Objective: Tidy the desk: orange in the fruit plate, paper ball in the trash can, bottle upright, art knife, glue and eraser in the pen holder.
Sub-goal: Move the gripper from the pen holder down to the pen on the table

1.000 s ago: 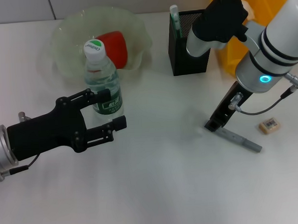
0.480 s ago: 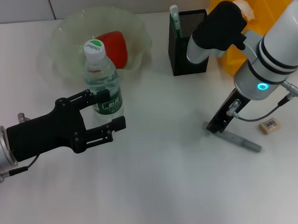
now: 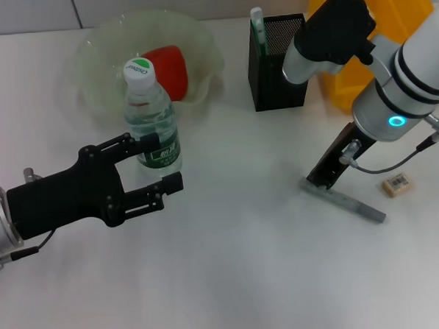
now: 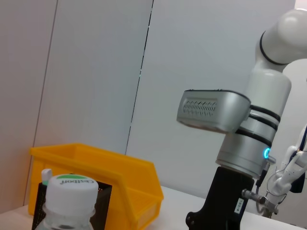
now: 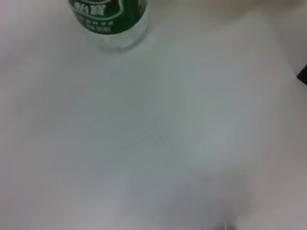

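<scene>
Head view: left gripper (image 3: 163, 164) open, fingers in front of upright bottle (image 3: 151, 116); right gripper (image 3: 320, 181) down at grey knife (image 3: 346, 201) on desk (image 3: 233, 274), finger state can't tell; eraser (image 3: 396, 184) nearby; glue (image 3: 257, 26) in pen holder (image 3: 277, 66).

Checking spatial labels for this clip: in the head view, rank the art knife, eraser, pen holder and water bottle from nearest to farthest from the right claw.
1. Art knife, at the right claw tip.
2. Eraser, on its right.
3. Pen holder, behind it.
4. Water bottle, far left, behind the left claw's fingers.
</scene>
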Available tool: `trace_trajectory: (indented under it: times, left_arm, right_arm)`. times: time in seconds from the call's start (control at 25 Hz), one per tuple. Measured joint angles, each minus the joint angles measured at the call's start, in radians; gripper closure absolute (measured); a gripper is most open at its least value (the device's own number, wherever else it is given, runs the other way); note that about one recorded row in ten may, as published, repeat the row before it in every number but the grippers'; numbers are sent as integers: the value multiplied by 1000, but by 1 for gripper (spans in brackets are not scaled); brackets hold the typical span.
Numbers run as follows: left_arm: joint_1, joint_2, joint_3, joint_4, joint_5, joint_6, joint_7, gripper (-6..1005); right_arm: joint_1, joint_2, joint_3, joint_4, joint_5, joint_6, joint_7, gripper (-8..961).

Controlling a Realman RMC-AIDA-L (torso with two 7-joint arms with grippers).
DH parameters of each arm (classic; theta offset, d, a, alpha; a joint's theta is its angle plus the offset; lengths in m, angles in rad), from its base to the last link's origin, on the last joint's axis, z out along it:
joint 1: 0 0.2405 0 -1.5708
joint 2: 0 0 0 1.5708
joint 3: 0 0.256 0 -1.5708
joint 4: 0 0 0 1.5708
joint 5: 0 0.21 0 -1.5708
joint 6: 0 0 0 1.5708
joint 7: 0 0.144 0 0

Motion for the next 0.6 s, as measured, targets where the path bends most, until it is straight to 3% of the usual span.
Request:
trace_trajectory:
  times: [0.52,0.6]
  left_arm:
    - [0,-3,4,-2,0,-1,6,225]
    - [0,-4,4,-2,0,-1,6,225]
  right_arm:
    - [-6,0,-12,6,-11,19,-7,777]
    - [-6,0,-20,15,-11,30,-7,708]
